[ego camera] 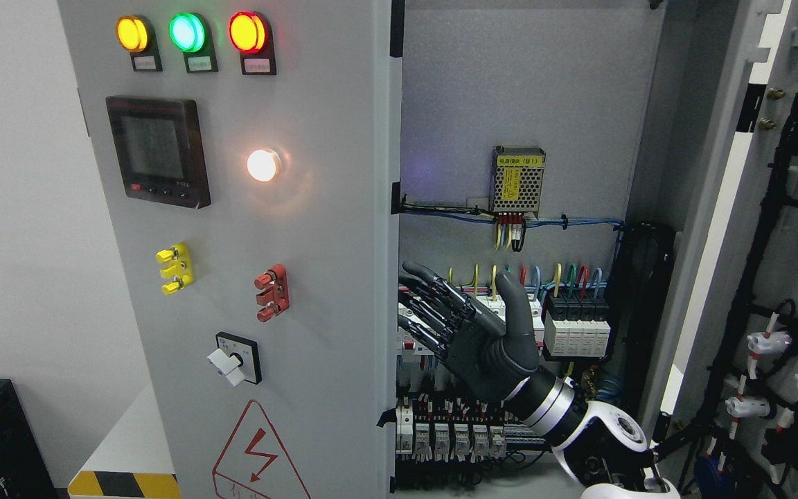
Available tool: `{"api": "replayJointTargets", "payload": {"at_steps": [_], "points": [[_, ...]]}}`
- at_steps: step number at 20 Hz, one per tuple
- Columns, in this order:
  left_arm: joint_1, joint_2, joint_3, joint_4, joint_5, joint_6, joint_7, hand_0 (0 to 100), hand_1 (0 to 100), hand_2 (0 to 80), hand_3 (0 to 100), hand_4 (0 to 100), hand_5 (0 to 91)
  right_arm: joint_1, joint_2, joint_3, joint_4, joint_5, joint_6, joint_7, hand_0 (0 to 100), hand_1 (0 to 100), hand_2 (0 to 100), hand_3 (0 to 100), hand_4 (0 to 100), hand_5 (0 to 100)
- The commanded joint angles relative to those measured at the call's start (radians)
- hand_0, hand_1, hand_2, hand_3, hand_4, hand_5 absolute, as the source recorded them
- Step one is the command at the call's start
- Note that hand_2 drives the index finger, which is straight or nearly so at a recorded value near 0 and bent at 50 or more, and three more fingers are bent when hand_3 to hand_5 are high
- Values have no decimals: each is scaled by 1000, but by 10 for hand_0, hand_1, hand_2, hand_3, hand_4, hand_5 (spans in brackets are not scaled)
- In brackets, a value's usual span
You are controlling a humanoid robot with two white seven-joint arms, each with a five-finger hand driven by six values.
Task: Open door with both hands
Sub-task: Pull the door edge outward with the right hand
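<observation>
— White wall on the far left, and beside it we face a grey electrical cabinet (530, 104) with two doors.

— The left door (267, 277) looks closed or nearly so, its free edge at the middle. The right door (731, 229) already hangs swung out wide at the right.

— We judge that left door a stiff steel sheet, fairly heavy with the meter (158, 151), lamps and rotary switch (236, 359) mounted on it. It should swing on hinges, not flex.

— We'd take hold along that bare middle edge, away from the switches.

— Our right hand (468, 326) comes up from the lower right, fingers straight and spread, palm toward that edge, holding nothing, in front of the breakers (575, 326).

— Our left hand is not in sight.
</observation>
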Motion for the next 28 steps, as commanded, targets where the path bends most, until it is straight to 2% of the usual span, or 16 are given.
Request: {"api": "replayJointTargets", "payload": {"at_steps": [1, 3, 4, 11, 21, 24, 28], "points": [[0, 0, 0, -9, 0, 1, 0, 838, 212, 0, 0, 0, 0, 39, 1, 68, -69, -5, 3, 19, 0, 0, 0, 0, 0, 0], [0, 0, 0, -9, 0, 1, 0, 837, 212, 0, 0, 0, 0, 44, 2, 94, -87, -7, 4, 54, 0, 0, 0, 0, 0, 0], [0, 0, 0, -9, 0, 1, 0, 837, 212, 0, 0, 0, 0, 44, 4, 99, -89, -8, 4, 58, 0, 0, 0, 0, 0, 0], [0, 1, 0, -9, 0, 1, 0, 837, 212, 0, 0, 0, 0, 41, 5, 139, -87, -68, 4, 59, 0, 0, 0, 0, 0, 0], [0, 0, 0, -9, 0, 2, 0, 837, 212, 0, 0, 0, 0, 36, -5, 144, -49, -79, 23, 62, 0, 0, 0, 0, 0, 0], [0, 0, 1, -9, 0, 1, 0, 837, 211, 0, 0, 0, 0, 44, -5, 154, -54, -74, 19, 96, 0, 0, 0, 0, 0, 0], [0, 0, 0, -9, 0, 1, 0, 837, 212, 0, 0, 0, 0, 51, -7, 153, -31, -59, 21, 96, 0, 0, 0, 0, 0, 0]]}}
